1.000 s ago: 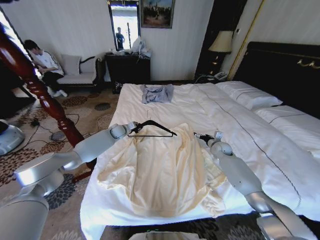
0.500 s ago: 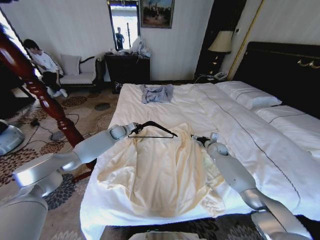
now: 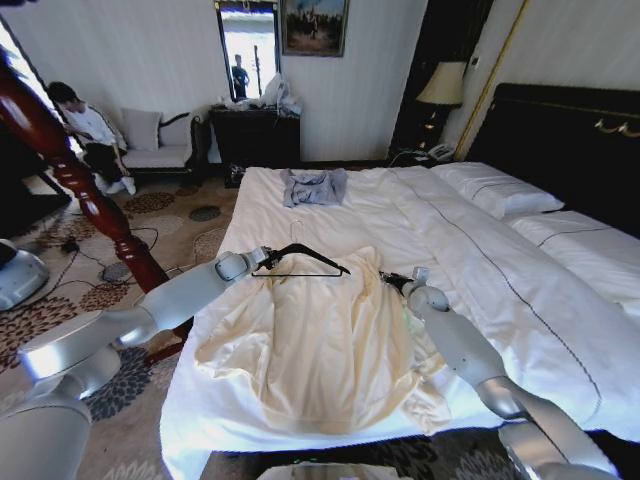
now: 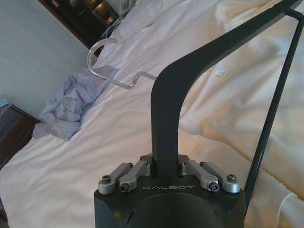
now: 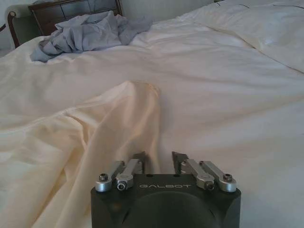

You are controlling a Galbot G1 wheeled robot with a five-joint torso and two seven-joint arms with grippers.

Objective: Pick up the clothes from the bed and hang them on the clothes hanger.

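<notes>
The clothes, a cream long-sleeved top (image 3: 325,345), lie spread out on the near part of the bed (image 3: 500,280). My left gripper (image 3: 264,260) is shut on one shoulder end of the black clothes hanger (image 3: 305,260), which hovers just above the top's collar. In the left wrist view the hanger (image 4: 190,71) rises from the closed fingers of my left gripper (image 4: 165,164), its wire hook (image 4: 111,61) pointing away. My right gripper (image 3: 388,281) sits low at the top's right shoulder edge. In its wrist view my right gripper (image 5: 159,159) is open just behind a raised fold of the top (image 5: 95,137).
A crumpled grey-blue garment (image 3: 315,186) lies at the far end of the bed. A thick reddish wooden post (image 3: 85,190) stands left of the bed, over patterned carpet. Pillows (image 3: 500,190) and a dark headboard (image 3: 570,150) are on the right.
My right gripper has slid left across the sheet, closer to the top's right shoulder. The left gripper and hanger have barely shifted.
</notes>
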